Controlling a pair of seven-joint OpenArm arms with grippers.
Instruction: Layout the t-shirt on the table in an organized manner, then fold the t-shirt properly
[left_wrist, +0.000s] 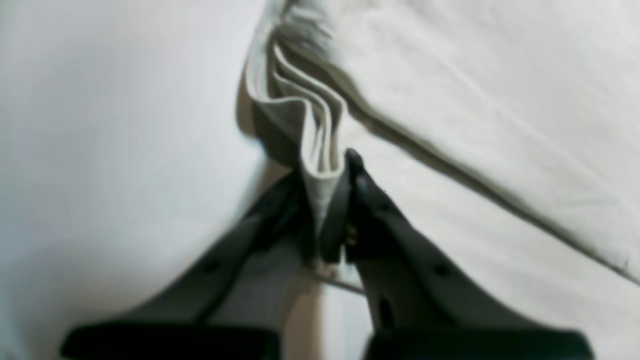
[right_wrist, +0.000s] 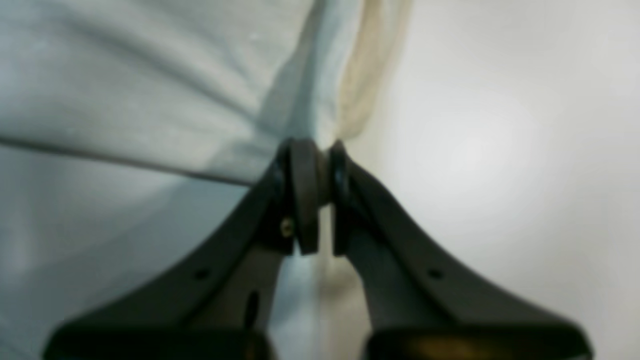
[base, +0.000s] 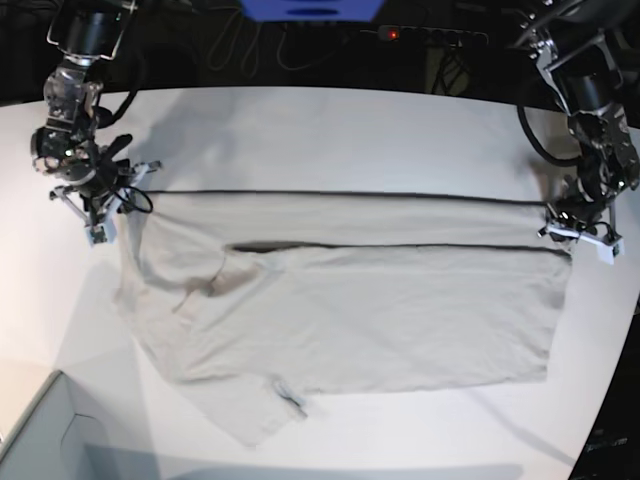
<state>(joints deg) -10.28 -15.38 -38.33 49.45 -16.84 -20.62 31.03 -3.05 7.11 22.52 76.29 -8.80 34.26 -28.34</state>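
T-shirt (base: 350, 310) spread across table (base: 330, 130) — a claw at each far corner.

Beyond the curved far edge, dark, unlit background; tangled black cables (base: 262, 45) against the blackness; long black power strip with a small red light (base: 432, 35); flat blue panel (base: 311, 9) at top centre; pale grey-white box corner (base: 40, 440) at lower left.

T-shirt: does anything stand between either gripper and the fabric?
Nothing visible does. The left gripper and right gripper each have their fingers closed directly on an edge of the t-shirt.
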